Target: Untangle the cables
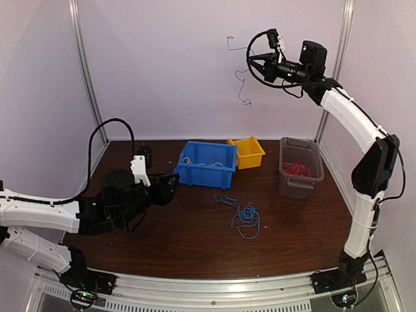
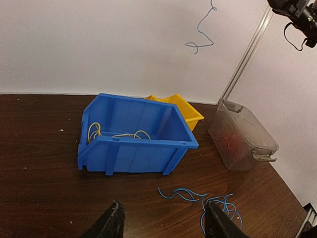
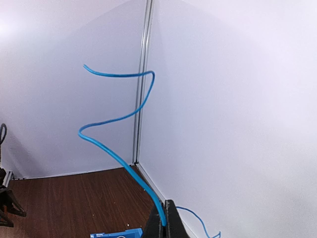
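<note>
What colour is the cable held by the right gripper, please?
The cable is blue; right wrist view.

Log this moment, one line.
right fingers: shut on blue cable, high | left fingers: open, empty | blue tangle: on table

Blue bin [image 2: 133, 144] stands directly before left fingers [image 2: 113, 223].

Blue bin [image 1: 203, 175], yellow bin [image 1: 251, 156], clear tub [image 1: 294, 187]
</note>
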